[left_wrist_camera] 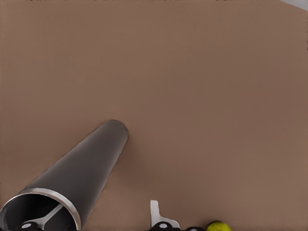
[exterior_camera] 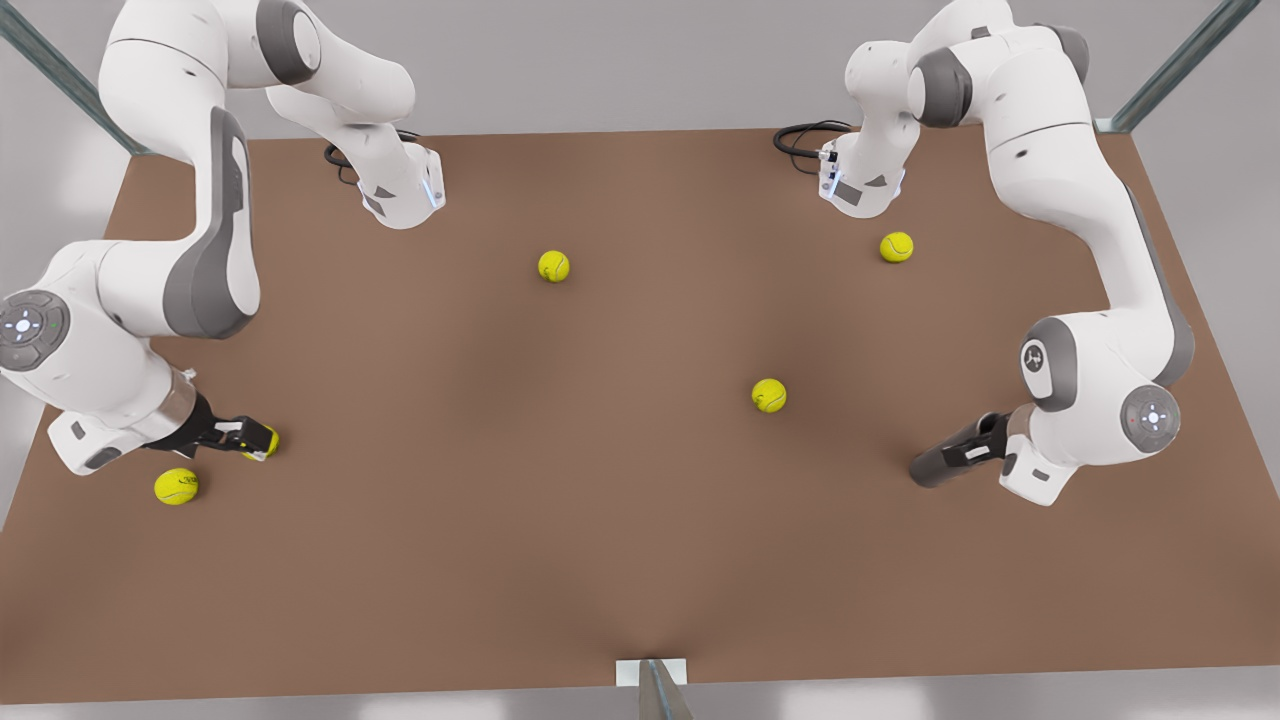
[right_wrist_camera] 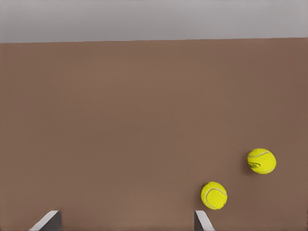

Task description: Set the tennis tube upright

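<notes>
Tennis tube (exterior_camera: 935,465) stands upright on the brown worktop (exterior_camera: 600,520), at about 4 o'clock in the front view, with its silvery rim up by the wrist of the arm there. The left pincer (exterior_camera: 975,450) is at this rim. In the left wrist view one finger reaches inside the hollow mouth and the other finger (left_wrist_camera: 155,211) stands outside, apart from the wall, so the pincer is released and no longer clenched on anything. I think it is placed like this because it has just set the tube upright and let go. The next move probably needs the fingers to draw away from the rim, still open, leaving the tube standing. The right pincer (exterior_camera: 250,437) waits at about 8 o'clock, well above the worktop, its fingers spread and empty, just beside one yellow ball (exterior_camera: 266,441) and near a second ball (exterior_camera: 176,486).
</notes>
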{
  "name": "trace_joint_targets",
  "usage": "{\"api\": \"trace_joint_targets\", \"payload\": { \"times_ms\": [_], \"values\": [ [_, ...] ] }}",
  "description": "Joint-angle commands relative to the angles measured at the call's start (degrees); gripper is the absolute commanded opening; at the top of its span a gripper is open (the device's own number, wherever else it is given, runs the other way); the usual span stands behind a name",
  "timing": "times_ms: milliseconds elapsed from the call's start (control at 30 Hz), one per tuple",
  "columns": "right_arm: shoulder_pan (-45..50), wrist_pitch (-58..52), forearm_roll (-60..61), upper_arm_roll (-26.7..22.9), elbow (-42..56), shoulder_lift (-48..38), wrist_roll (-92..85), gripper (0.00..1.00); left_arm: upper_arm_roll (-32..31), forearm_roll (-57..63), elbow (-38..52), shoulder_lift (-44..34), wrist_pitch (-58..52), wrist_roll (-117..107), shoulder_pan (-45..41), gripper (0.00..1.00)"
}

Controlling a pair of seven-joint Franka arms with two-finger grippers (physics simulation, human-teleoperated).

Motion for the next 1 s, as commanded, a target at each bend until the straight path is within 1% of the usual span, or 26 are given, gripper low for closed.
{"api": "trace_joint_targets", "payload": {
  "times_ms": [0, 267, 633, 700, 767, 967],
  "values": [
    [0.0, 0.0, 0.01, 0.0, 0.0, -0.03, 0.0, 1.0, 0.0, 0.32, 0.01, 0.0, 0.0, 0.0, -0.09, 1.0],
    [0.09, -0.53, 0.1, 0.0, -0.35, 0.94, -0.09, 1.0, 0.27, 0.49, 1.23, -0.62, -0.53, 0.09, 0.0, 1.0],
    [-0.35, -0.53, 0.36, 0.0, -0.26, 0.94, 0.0, 1.0, 0.0, 2.43, 8.18, -2.64, -10.55, 0.35, 0.35, 1.0],
    [-0.35, -0.53, 0.36, 0.0, -0.26, 0.94, 0.0, 1.0, -0.17, 2.78, 8.18, -4.92, -10.98, 0.61, 0.44, 1.0],
    [-0.35, -0.53, 0.36, 0.0, -0.26, 0.94, 0.0, 1.0, -4.3, 6.47, 8.18, -7.74, -12.3, 0.7, 2.64, 1.0],
    [-0.44, -0.7, 0.36, 0.0, -0.26, 0.94, 0.0, 1.0, -5.98, 8.05, 6.34, -13.63, -12.48, 0.79, 2.29, 1.0]
  ]
}}
